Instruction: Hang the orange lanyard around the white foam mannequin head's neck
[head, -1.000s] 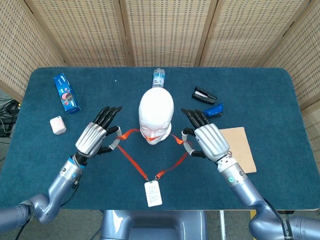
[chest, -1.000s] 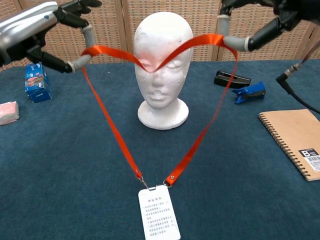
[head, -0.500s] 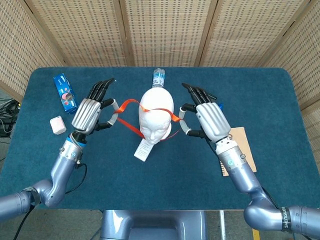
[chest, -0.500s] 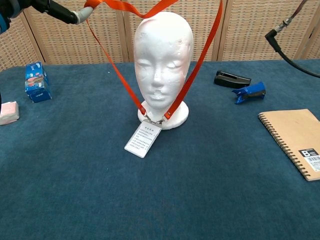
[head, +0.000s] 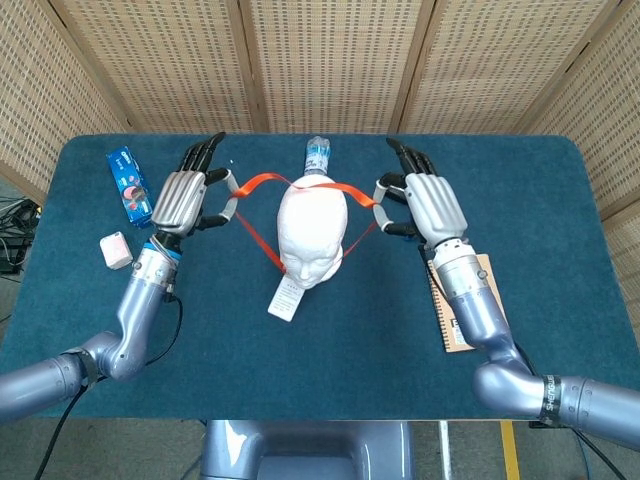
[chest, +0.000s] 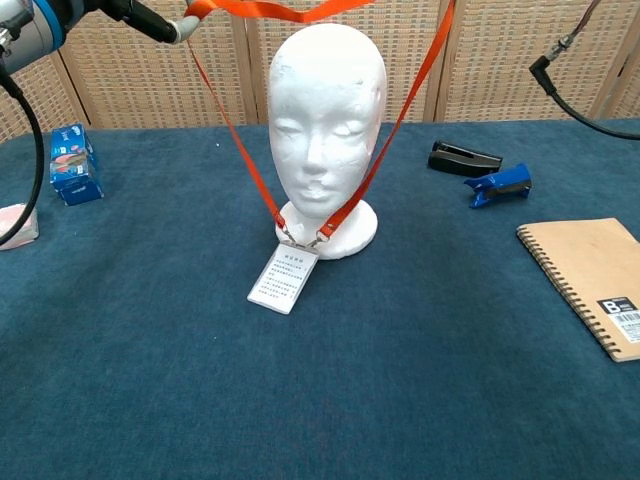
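The white foam mannequin head (head: 310, 225) stands upright mid-table, facing me. The orange lanyard (head: 262, 181) is stretched wide above its crown. My left hand (head: 185, 196) pinches the strap left of the head and my right hand (head: 427, 200) pinches it on the right, other fingers spread. In the chest view the lanyard (chest: 405, 90) runs down both sides of the mannequin head (chest: 325, 120) to a white badge (chest: 283, 281) that leans on the table by the base. Only the left hand's fingers (chest: 150, 20) show there, at the top edge.
A blue box (head: 133, 187) and a pink eraser (head: 116, 250) lie at the left. A bottle (head: 317, 157) stands behind the head. On the right are a black stapler (chest: 465, 158), a blue clip (chest: 505, 185) and a brown notebook (chest: 590, 285).
Both hands carried the strap up and farther back, from in front of the face to over the crown. The badge was dragged from the near table to the base of the head.
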